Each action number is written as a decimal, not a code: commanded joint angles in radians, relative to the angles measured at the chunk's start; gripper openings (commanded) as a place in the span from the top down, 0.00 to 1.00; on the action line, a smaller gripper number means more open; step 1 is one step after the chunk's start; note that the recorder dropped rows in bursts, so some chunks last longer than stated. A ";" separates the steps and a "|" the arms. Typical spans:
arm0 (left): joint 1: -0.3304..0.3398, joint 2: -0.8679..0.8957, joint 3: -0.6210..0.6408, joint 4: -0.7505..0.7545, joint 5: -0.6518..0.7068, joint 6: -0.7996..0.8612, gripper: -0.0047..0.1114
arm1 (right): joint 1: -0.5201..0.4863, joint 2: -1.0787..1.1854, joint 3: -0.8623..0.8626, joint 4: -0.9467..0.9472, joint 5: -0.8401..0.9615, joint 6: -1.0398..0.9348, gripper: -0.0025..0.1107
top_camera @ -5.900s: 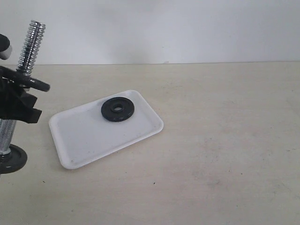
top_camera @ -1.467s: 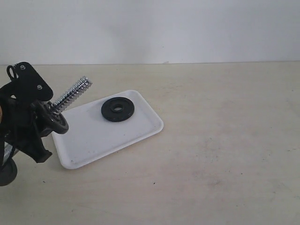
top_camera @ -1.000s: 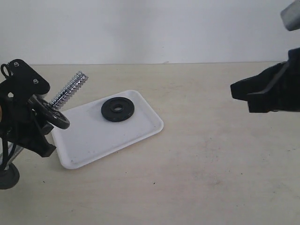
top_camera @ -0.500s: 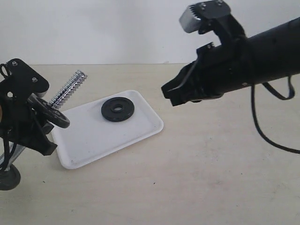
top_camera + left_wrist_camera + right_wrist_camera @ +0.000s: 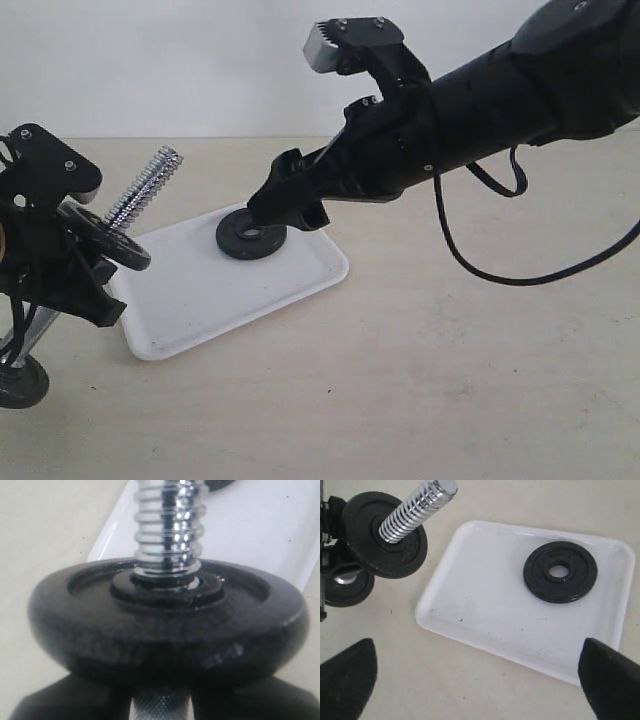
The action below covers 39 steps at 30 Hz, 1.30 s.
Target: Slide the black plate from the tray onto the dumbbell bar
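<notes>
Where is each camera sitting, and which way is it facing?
Exterior: off the arms, looking slightly down across the table at the tray; shows the left gripper holding the bar, the right gripper by the plate.
Left wrist: behind the left gripper, looking along the bar, past its disc, toward the tray; only fingers show.
Right wrist: above the tray, looking down; both open fingertips show.
Shared: all see bar and tray.

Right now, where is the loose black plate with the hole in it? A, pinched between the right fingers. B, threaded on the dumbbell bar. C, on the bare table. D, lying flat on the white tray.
D: in the right wrist view the black plate lies flat on the tray, clear of the open right fingers and apart from the dumbbell bar.
</notes>
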State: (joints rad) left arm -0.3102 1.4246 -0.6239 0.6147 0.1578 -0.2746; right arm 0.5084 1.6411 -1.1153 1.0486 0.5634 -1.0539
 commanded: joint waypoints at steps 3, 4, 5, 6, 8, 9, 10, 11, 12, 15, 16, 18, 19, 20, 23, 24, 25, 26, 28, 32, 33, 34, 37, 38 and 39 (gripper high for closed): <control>-0.004 -0.040 -0.027 0.012 -0.602 -0.029 0.92 | 0.003 -0.002 -0.006 -0.026 -0.161 -0.080 0.06; -0.004 -0.040 -0.027 0.012 -0.602 -0.029 0.92 | 0.003 0.003 -0.006 -0.026 -0.182 -0.080 0.06; -0.004 -0.040 -0.027 0.012 -0.602 -0.029 0.92 | 0.003 0.020 -0.019 -0.034 -0.179 -0.077 0.06; -0.004 -0.040 -0.027 0.012 -0.596 -0.029 0.92 | 0.003 0.057 -0.048 -0.041 -0.167 -0.068 0.06; -0.004 -0.040 -0.027 0.012 -0.578 -0.029 0.92 | 0.003 0.125 -0.109 -0.052 -0.164 -0.046 0.06; -0.002 -0.040 -0.027 0.012 -0.576 -0.029 0.92 | 0.003 0.151 -0.132 -0.066 -0.164 -0.044 0.06; -0.002 -0.040 -0.027 0.012 -0.573 -0.029 0.92 | 0.003 0.201 -0.171 -0.076 -0.157 -0.044 0.06; -0.002 -0.040 -0.027 0.012 -0.573 -0.029 0.92 | 0.003 0.224 -0.194 -0.076 -0.147 -0.034 0.06; -0.002 -0.040 -0.027 0.012 -0.573 -0.029 0.92 | 0.003 0.265 -0.234 -0.083 -0.138 -0.025 0.06; -0.002 -0.040 -0.027 0.012 -0.573 -0.029 0.92 | 0.003 0.357 -0.327 -0.098 -0.122 0.002 0.06; -0.002 -0.040 -0.027 0.012 -0.573 -0.029 0.92 | 0.003 0.404 -0.381 -0.131 -0.100 0.045 0.06; -0.002 -0.040 -0.027 0.012 -0.573 -0.029 0.92 | 0.003 0.465 -0.453 -0.221 -0.065 0.129 0.06; -0.002 -0.040 -0.027 0.012 -0.573 -0.029 0.92 | 0.003 0.497 -0.492 -0.276 -0.053 0.195 0.06; -0.002 -0.040 -0.027 0.012 -0.571 -0.029 0.92 | 0.007 0.511 -0.510 -0.301 -0.048 0.220 0.06; -0.002 -0.040 -0.027 0.012 -0.571 -0.029 0.92 | 0.043 0.557 -0.604 -0.572 -0.021 0.465 0.06; -0.002 -0.040 -0.027 0.012 -0.571 -0.029 0.92 | 0.054 0.567 -0.621 -0.629 -0.014 0.525 0.06; -0.002 -0.040 -0.027 0.012 -0.568 -0.029 0.92 | 0.064 0.575 -0.643 -0.690 0.001 0.573 0.06; -0.002 -0.040 -0.027 0.012 -0.568 -0.029 0.92 | 0.074 0.583 -0.666 -0.739 0.030 0.612 0.06; -0.002 -0.040 -0.027 0.012 -0.568 -0.029 0.92 | 0.081 0.601 -0.711 -0.770 0.078 0.660 0.06; -0.002 -0.040 -0.027 0.012 -0.568 -0.029 0.92 | 0.081 0.643 -0.791 -0.777 0.144 0.685 0.06; -0.002 -0.040 -0.027 0.012 -0.568 -0.029 0.92 | 0.081 0.654 -0.808 -0.777 0.158 0.689 0.06; -0.002 -0.040 -0.027 0.012 -0.568 -0.029 0.92 | 0.081 0.667 -0.828 -0.777 0.177 0.689 0.06; -0.002 -0.040 -0.027 0.012 -0.568 -0.029 0.92 | 0.081 0.706 -0.880 -0.777 0.216 0.691 0.06; -0.002 -0.040 -0.027 0.012 -0.568 -0.029 0.92 | 0.081 0.718 -0.896 -0.777 0.226 0.697 0.06; -0.002 -0.040 -0.027 0.012 -0.568 -0.029 0.92 | 0.081 0.731 -0.912 -0.777 0.240 0.707 0.06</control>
State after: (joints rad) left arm -0.3102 1.4246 -0.6239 0.6111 0.1578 -0.2777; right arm 0.5896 2.3453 -1.9860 0.2820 0.7644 -0.3636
